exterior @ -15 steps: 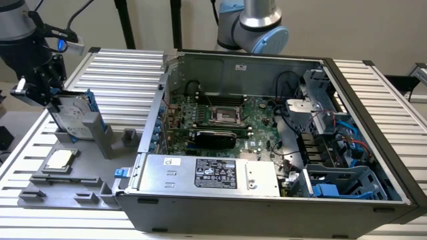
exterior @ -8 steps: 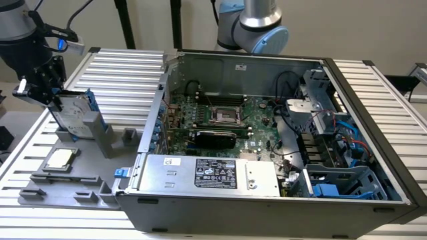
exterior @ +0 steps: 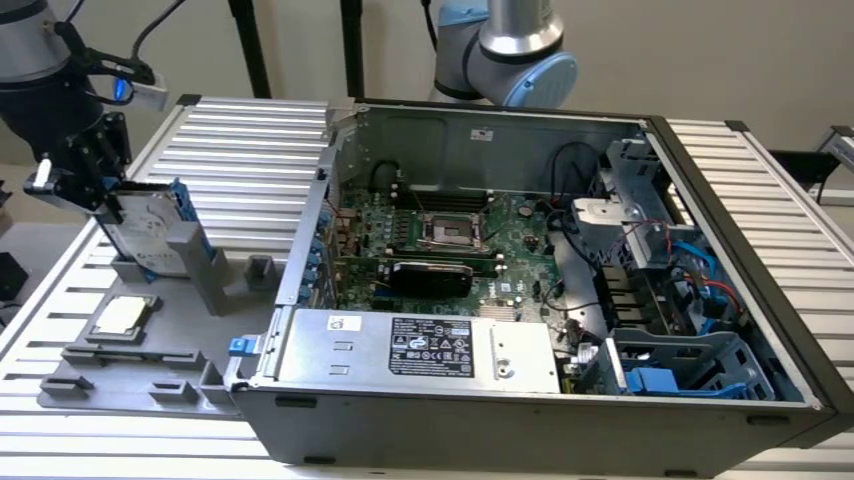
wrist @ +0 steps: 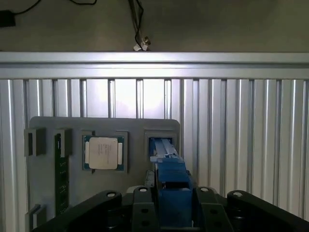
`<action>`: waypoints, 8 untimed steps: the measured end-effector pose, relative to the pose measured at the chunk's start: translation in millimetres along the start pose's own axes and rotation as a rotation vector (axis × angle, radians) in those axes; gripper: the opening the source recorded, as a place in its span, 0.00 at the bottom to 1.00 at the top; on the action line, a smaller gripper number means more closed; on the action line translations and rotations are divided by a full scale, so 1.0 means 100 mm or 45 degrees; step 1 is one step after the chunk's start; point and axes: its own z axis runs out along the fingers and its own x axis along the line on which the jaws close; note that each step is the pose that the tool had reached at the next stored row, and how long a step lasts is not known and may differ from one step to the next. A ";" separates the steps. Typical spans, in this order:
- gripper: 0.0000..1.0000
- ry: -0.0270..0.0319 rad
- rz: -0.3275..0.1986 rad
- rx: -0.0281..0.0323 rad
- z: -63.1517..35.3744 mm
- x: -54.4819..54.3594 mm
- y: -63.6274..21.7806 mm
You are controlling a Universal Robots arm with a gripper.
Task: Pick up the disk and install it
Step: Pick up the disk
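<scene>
Disk (exterior: 142, 235): upright in grey holder (exterior: 200, 275), exterior view's left. Likely rigid, dense, shock-sensitive. Gripper (exterior: 114, 205) clamps its upper edge at the blue rail (wrist: 171, 176).

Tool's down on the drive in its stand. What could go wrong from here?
1. The disk stands upright in a slot of the grey holder; with the tool at its top edge, a skewed lift could bind it and drag the holder.
2. The processor chip lies beside that slot and could get jolted.
3. Blue cables crowd the drive bays of the computer case; the disk might snag there.
</scene>
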 end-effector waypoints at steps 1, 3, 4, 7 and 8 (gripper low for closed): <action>0.33 0.0001 0.000 0.0006 0.001 0.01 0.000; 0.33 -0.0002 0.000 0.0022 0.002 0.04 0.000; 0.33 -0.0004 0.000 0.0030 0.002 0.05 0.000; 0.33 -0.0013 0.000 0.0050 0.002 0.05 0.000; 0.33 -0.0015 0.000 0.0051 0.002 0.05 0.000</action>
